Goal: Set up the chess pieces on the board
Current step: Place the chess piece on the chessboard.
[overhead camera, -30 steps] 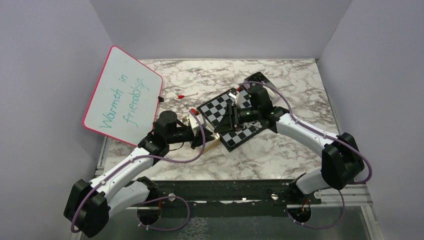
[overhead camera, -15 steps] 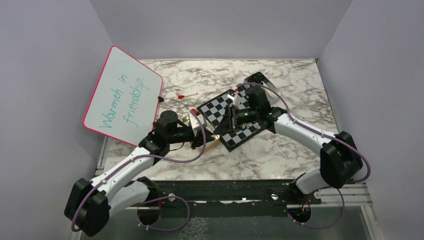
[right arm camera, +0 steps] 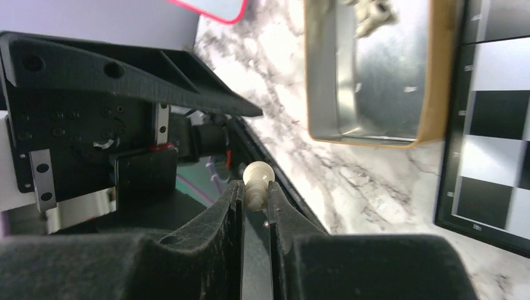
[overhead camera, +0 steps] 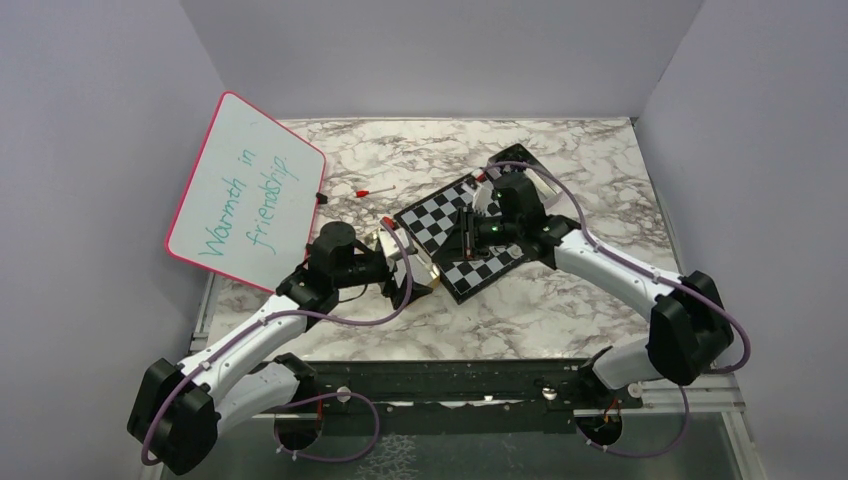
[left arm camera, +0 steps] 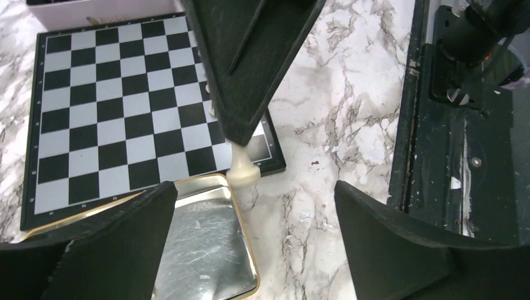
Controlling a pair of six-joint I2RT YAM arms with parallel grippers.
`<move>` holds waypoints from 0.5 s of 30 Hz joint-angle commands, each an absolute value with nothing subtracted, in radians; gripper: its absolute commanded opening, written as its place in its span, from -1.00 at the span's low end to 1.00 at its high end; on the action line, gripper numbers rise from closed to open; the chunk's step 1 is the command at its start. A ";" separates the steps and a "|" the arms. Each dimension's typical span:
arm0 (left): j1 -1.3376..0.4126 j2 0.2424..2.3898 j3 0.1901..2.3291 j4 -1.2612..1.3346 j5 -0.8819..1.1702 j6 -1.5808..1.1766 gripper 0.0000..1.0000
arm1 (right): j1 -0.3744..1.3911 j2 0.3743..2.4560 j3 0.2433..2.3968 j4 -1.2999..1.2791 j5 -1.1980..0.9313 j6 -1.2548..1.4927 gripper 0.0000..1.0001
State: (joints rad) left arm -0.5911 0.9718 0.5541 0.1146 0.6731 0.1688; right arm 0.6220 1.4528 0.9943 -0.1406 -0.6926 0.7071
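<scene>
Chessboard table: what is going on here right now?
The right gripper pinches a pale pawn near a corner of the board, beside an open tin. The left gripper stands wide open facing it, holding nothing; it looks like a handover. Most board squares in view are bare.

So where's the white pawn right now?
In the left wrist view, the pawn is pinched in the right gripper, just off the board's corner, beside the tin.

Shiny metal tin [left arm camera: 200, 250] w/ scratches, glossy marble-look tabletop [left arm camera: 337, 87], smooth pale chess piece [left arm camera: 242, 172]
</scene>
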 commanded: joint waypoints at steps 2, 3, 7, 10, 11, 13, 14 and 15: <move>-0.594 0.962 0.596 0.062 0.596 0.173 0.98 | 0.626 1.355 1.019 -0.270 -0.438 0.624 -0.65; -0.594 0.962 0.600 0.058 0.592 0.170 0.98 | 0.625 1.340 1.021 -0.290 -0.404 0.612 -0.65; -0.594 0.959 0.616 0.036 0.553 0.163 0.98 | 0.625 1.290 1.020 -0.370 -0.254 0.565 -0.65; -0.594 0.953 0.619 0.027 0.455 0.121 0.98 | 0.624 1.255 1.016 -0.421 -0.153 0.531 -0.66; -0.594 0.952 0.621 0.019 0.410 0.095 0.98 | 0.625 1.245 1.013 -0.438 -0.117 0.519 -0.66; -0.594 0.957 0.639 -0.028 0.326 0.049 0.98 | 0.625 1.226 1.008 -0.466 -0.058 0.495 -0.66; -0.594 0.963 0.654 -0.059 0.291 0.038 0.98 | 0.626 1.218 1.007 -0.481 -0.030 0.482 -0.66; -0.593 0.973 0.667 -0.091 0.254 0.026 0.98 | 0.626 1.212 1.006 -0.493 -0.009 0.471 -0.66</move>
